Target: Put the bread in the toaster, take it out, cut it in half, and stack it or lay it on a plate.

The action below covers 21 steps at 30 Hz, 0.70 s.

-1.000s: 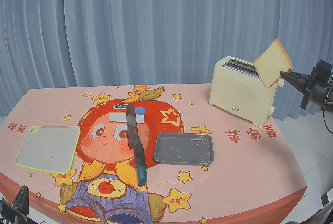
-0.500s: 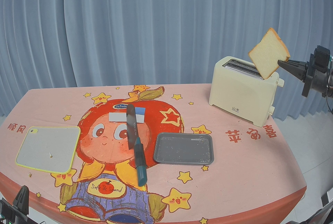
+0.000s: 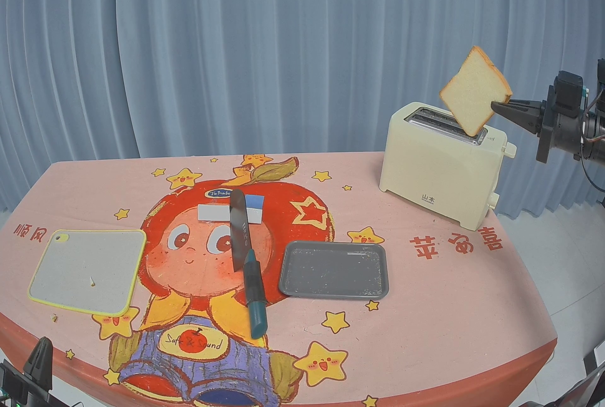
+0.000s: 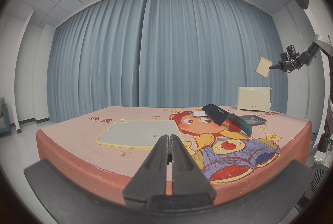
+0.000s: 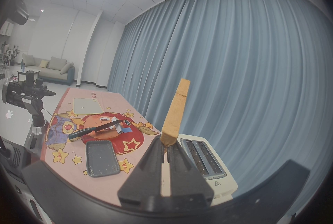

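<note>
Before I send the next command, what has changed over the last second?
The right gripper, still shut on the bread, rose and carried it toward the robot's left, so the tilted slice now hangs over the toaster top. Nothing was released. The left gripper, knife, grey tray and cutting board stayed put.

You can't see the corner of the bread (image 3: pixel 474 90) pinched inside the right gripper (image 3: pixel 496 106), just above the toaster (image 3: pixel 441 169). In the right wrist view that gripper's fingers (image 5: pixel 149 165) hide the toaster's near end. The arm behind it is cut off by the head view's edge, beyond the toaster. At the corner of the table (image 3: pixel 441 301) farthest from the toaster, the left gripper (image 3: pixel 41 355) is cropped to one fingertip. The blade of the knife (image 3: pixel 239 238) covers part of a white and blue card (image 3: pixel 214 213). The speck on the cutting board (image 3: pixel 82 276) is too small to name.
</note>
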{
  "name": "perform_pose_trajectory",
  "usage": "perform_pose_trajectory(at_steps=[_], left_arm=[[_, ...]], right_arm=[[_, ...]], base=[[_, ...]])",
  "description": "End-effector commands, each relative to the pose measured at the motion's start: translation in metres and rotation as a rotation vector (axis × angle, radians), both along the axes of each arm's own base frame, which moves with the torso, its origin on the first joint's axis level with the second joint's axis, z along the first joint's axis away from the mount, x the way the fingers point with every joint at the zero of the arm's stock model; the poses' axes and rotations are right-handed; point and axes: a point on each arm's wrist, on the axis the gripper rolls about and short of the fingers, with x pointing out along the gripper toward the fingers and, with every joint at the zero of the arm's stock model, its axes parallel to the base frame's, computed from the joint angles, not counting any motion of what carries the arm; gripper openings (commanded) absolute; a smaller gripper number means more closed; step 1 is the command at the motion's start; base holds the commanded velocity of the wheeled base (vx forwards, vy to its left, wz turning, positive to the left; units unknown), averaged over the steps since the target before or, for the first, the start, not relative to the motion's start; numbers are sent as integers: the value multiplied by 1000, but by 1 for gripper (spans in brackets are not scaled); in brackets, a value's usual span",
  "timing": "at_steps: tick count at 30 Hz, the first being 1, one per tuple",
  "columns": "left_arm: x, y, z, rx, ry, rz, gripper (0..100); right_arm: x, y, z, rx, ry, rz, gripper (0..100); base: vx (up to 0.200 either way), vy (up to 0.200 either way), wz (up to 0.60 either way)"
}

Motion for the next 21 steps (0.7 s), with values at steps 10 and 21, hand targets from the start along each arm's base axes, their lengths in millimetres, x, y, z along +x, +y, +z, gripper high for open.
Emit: perform_pose_trajectory(at_steps=[10, 21], left_arm=[[1, 0, -5, 0, 19, 1, 0], [1, 0, -5, 0, 19, 3, 0]], right_arm=[[29, 0, -6, -10, 18, -1, 0], [49, -1, -17, -41, 20, -1, 0]], base=[[0, 0, 0], [0, 0, 0]])
